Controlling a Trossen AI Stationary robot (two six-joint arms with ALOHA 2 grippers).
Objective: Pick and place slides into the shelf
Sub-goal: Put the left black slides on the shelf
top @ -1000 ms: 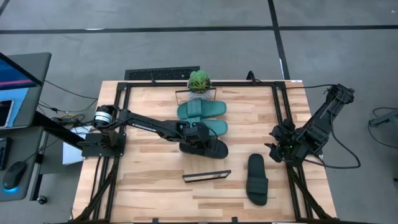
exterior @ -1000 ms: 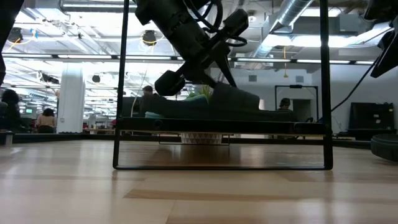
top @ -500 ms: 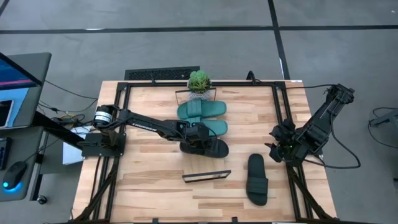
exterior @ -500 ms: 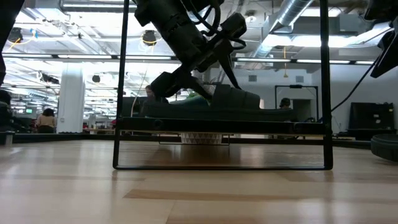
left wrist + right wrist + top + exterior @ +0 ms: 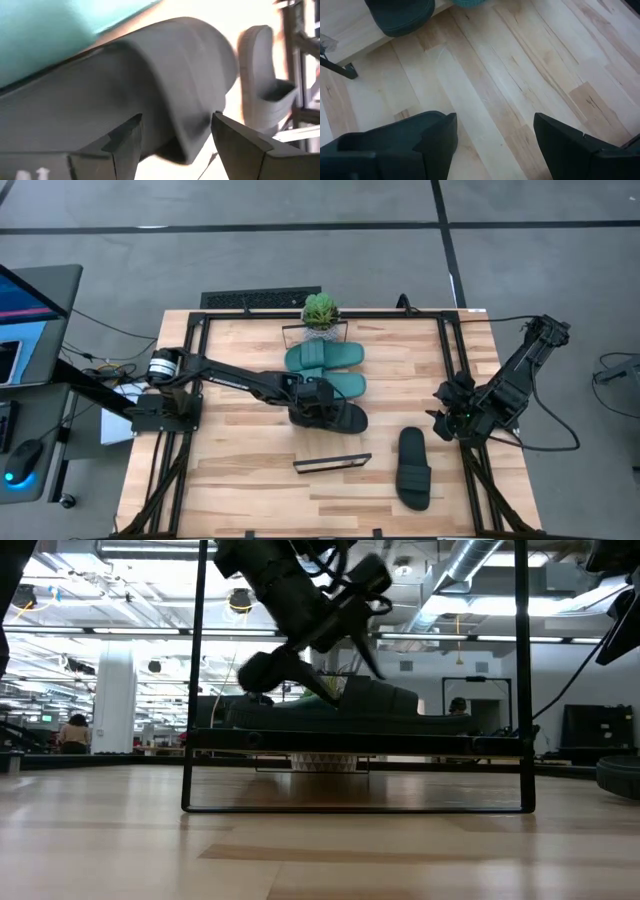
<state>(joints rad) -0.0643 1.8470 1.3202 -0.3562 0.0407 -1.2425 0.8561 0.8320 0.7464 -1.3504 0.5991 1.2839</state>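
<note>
Four slides in view: two teal, two dark. Upper teal slide [image 5: 325,356] and lower teal slide [image 5: 340,385] side by side on the shelf [image 5: 322,465] mid-bench, just in front of a small potted plant [image 5: 320,311]. Dark slide on the shelf [image 5: 340,418] right beside the lower teal one, on the near side. Second dark slide [image 5: 413,468] flat on the bench [image 5: 240,470], well apart, toward the right arm.

Left claw [image 5: 312,402] reached across to the strap end of the shelved dark slide. Fingers [image 5: 125,142] partly open, standing either side of the slide's strap edge, no grip on it. Left wrist view: dark strap fills the gap ahead of the fingers, teal slide edge behind it, loose dark slide farther off on the bench. Low view: left claw [image 5: 300,665] tilted down just above the dark slide [image 5: 350,705], which sits level on the shelf's top rail [image 5: 355,740]; wire frame legs down to the bench.

Right claw [image 5: 445,412] parked at the bench's right edge, clear of everything. Fingers [image 5: 437,140] partly open, holding nothing, only bare bench boards between them in the right wrist view, toe of a dark slide [image 5: 400,15] farther off.
</note>
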